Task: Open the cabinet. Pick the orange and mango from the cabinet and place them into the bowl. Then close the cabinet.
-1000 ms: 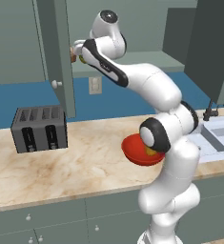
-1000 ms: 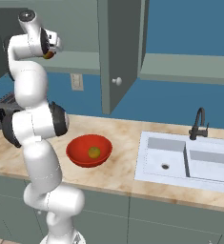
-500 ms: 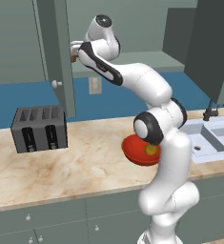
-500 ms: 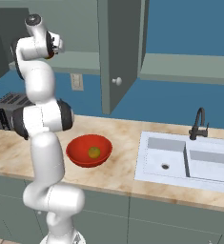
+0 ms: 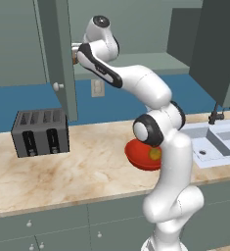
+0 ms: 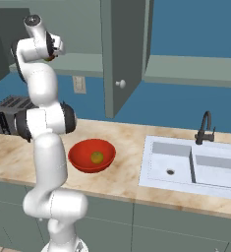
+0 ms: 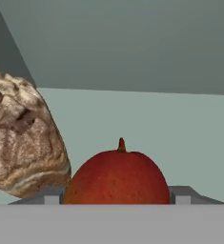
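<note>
Squarely bracketed the mango (image 7: 116, 178) with the fingers (image 7: 53, 198) of the gripper (image 7: 116, 198), one tip close against each flank inside the cabinet (image 5: 55, 44), yet could not tell whether pinching it or merely alongside. Probably needed a squeeze across the widest part, then a clean lift before backing out, keeping clear of the brownish lump (image 7: 23, 138) just beside one tip. Could not make out the mango's underside or the pads, both cut off; farther out, found the orange (image 6: 97, 157) lying in the bowl (image 6: 77, 152).
</note>
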